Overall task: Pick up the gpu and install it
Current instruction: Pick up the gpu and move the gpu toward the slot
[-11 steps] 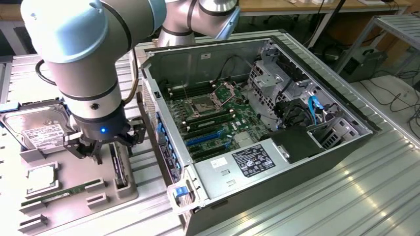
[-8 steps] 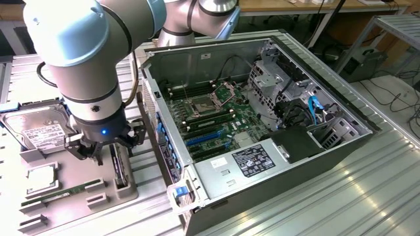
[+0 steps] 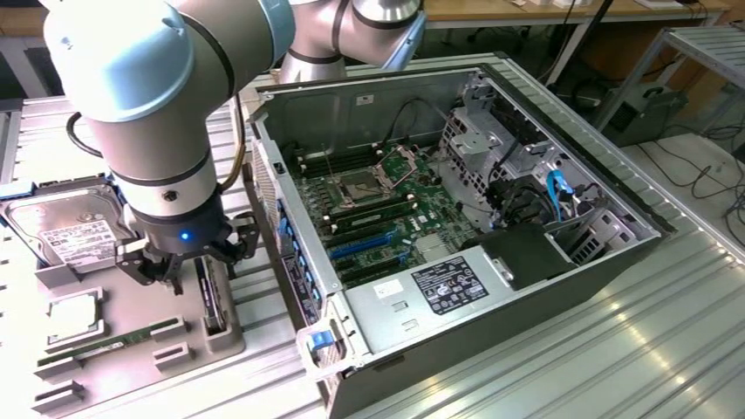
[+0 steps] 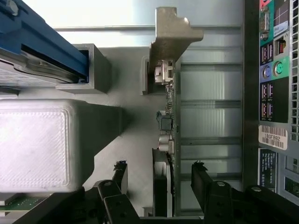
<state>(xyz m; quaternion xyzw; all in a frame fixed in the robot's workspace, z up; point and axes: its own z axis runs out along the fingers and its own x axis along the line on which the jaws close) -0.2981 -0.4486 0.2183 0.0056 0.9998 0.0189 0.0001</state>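
Observation:
The gpu (image 4: 167, 122) stands on edge in a slot of the grey parts tray (image 3: 140, 353), its silvery end bracket (image 4: 172, 39) at one end. From the exterior view it is a dark thin strip (image 3: 211, 301) just below my gripper (image 3: 187, 262). My gripper (image 4: 160, 179) is open, with one black finger (image 4: 120, 175) on each side of the card's edge and a gap between each finger and the card. The open computer case (image 3: 466, 218) lies to the exterior view's right, with blue expansion slots (image 3: 361, 246) on its motherboard.
On the tray sit a silver hard drive (image 3: 70, 223), a CPU (image 3: 76, 316) and a long RAM stick (image 3: 111, 342). A grey holder block (image 4: 32, 144) stands close beside my fingers. The case's rear port panel (image 4: 273, 70) is on the gpu's other side.

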